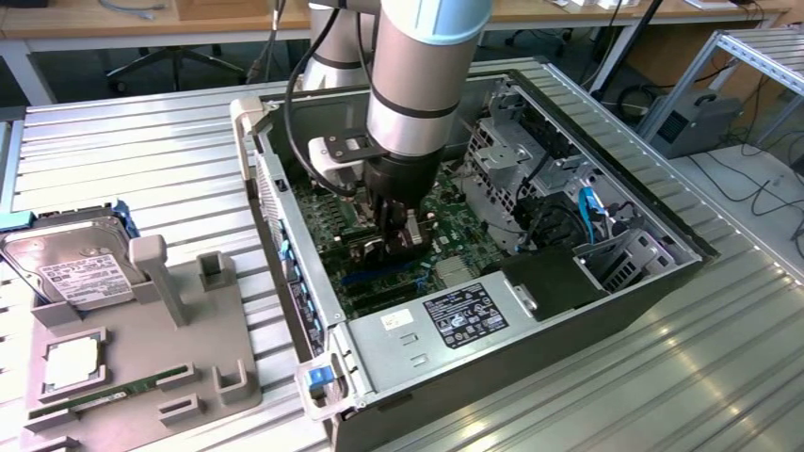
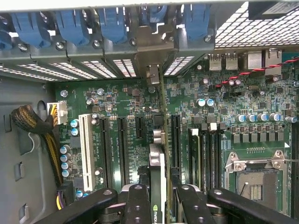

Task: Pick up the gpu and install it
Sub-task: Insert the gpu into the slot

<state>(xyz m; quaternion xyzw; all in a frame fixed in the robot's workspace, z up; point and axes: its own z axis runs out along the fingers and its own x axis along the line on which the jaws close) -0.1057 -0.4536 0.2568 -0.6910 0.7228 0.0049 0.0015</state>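
gpu (image 2: 159, 149): standing on edge inside PC case (image 1: 270, 179), over mobo (image 2: 117, 100), btwn black slots; silvery bracket end reaching the rear slot openings. Seated or not: can't tell.
gripper (image 2: 161, 198): black fingers (image 2: 138, 205) clamping gpu from both sides, gap narrow; in exterior view, gripper (image 1: 405, 231) is hanging down into case from grey arm (image 1: 415, 75).
Surface: case is lying on its side on ribbed alu counter (image 1: 138, 141); grey holder tray (image 1: 151, 386) is sitting near case, on the exterior view's left, carrying HDD (image 1: 70, 268) and green RAM stick (image 1: 107, 394).
Room: wooden desks (image 1: 151, 19) and office chair base (image 1: 176, 61) showing behind; cables (image 1: 754, 188) trailing at the exterior view's right.
Materials: green mobo w/ round capacitors, white slot (image 2: 85, 149), blue plastic clips (image 2: 70, 25), perforated metal covers.
Writing: NVIDIA logo (image 2: 156, 215) showing on gpu; PSU label (image 1: 465, 315) too small to read.
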